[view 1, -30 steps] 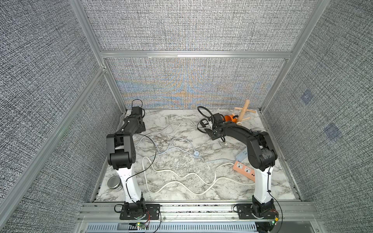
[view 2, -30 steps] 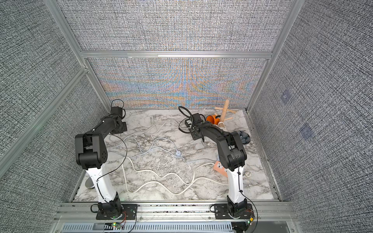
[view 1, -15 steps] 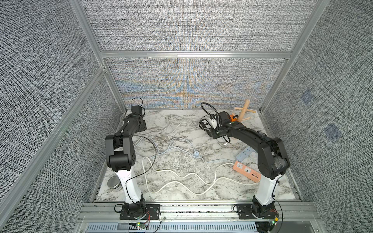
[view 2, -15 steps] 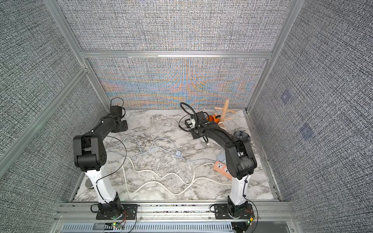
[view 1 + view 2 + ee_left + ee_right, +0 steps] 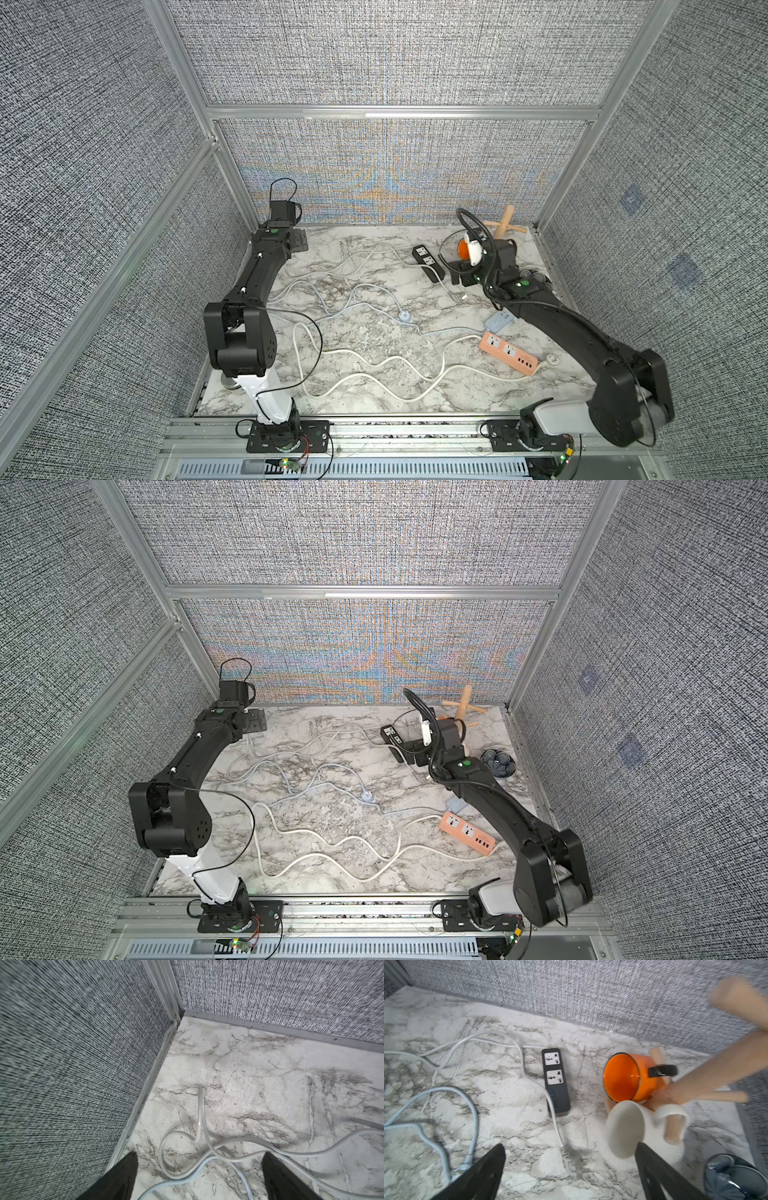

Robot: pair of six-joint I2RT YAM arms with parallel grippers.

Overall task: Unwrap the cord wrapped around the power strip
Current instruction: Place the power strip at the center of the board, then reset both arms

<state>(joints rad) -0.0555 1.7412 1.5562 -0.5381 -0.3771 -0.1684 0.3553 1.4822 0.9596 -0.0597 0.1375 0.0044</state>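
Note:
The black power strip lies flat at the back of the marble table. Its pale grey cord runs loose alongside it and off across the table, not wound round it. The cord's plug looks blurred on the marble just under my right gripper, which is open and empty. My left gripper is open and empty in the back left corner, over a loose loop of cord.
An orange mug, a white mug and a wooden mug tree stand at the back right, with a dark bowl beside them. A salmon power strip, a pale blue one and their cords lie across the table's middle and front.
Both grippers have gone from shut to open, letting go of the cord. The right arm's elbow has swung out toward the front right.

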